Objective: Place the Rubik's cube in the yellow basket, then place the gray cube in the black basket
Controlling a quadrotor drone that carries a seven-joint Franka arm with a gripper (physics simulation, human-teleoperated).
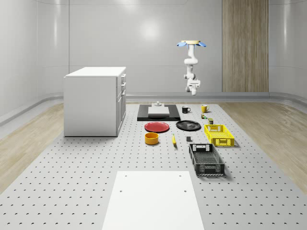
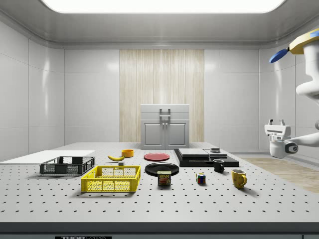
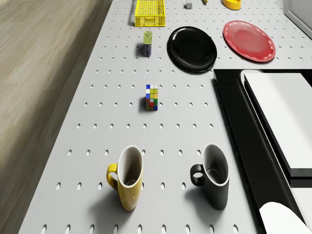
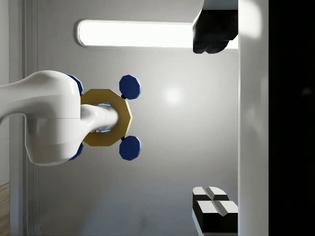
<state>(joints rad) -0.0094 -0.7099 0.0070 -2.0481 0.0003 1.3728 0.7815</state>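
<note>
The drone [image 1: 192, 43] hovers high above the desk's [image 1: 72, 191] far edge. Its pincer [image 1: 194, 88] is spread, holding nothing. The Rubik's cube [image 3: 151, 97] sits mid-frame, not yet approached.

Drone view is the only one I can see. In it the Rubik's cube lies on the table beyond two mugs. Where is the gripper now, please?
Observer: The gripper hangs high in the air at the side view's right, pointing up toward the ceiling. Its fingers are open and hold nothing.
Operator: Is the drone landed?
Observer: No. The drone hovers high over the far end of the table, as the whole-scene view shows it.
Operator: Where is the black basket?
Observer: The black basket stands beside the yellow basket, nearer to the whole-scene camera, on that view's right.
</note>
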